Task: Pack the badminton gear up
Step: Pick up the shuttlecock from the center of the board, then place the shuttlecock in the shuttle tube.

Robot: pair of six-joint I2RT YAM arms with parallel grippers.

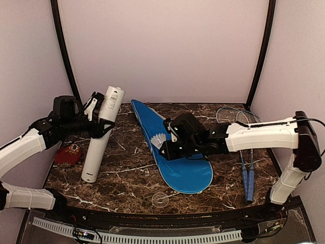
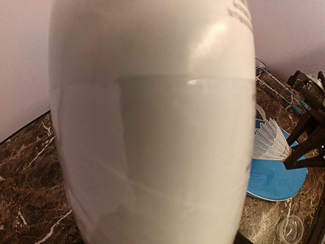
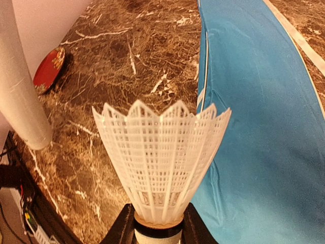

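The shuttlecock (image 3: 161, 152) is clamped by its cork in the right pincer (image 3: 158, 223), just above the blue cover (image 3: 264, 127). The fingers half hide the cork, and its skirt points out along them toward the tube (image 1: 103, 133). The tube stands on the table (image 1: 127, 178), its top leaning to the far right, and the left pincer (image 1: 99, 126) grips it. In the left wrist view the blurred tube hides that pincer's fingers. The right arm covers part of the cover. The rackets (image 1: 246, 162) lie at the right.

Blurred white tube (image 2: 152, 127) fills left wrist view, shuttlecock (image 3: 161, 157) base cut off below in right wrist view
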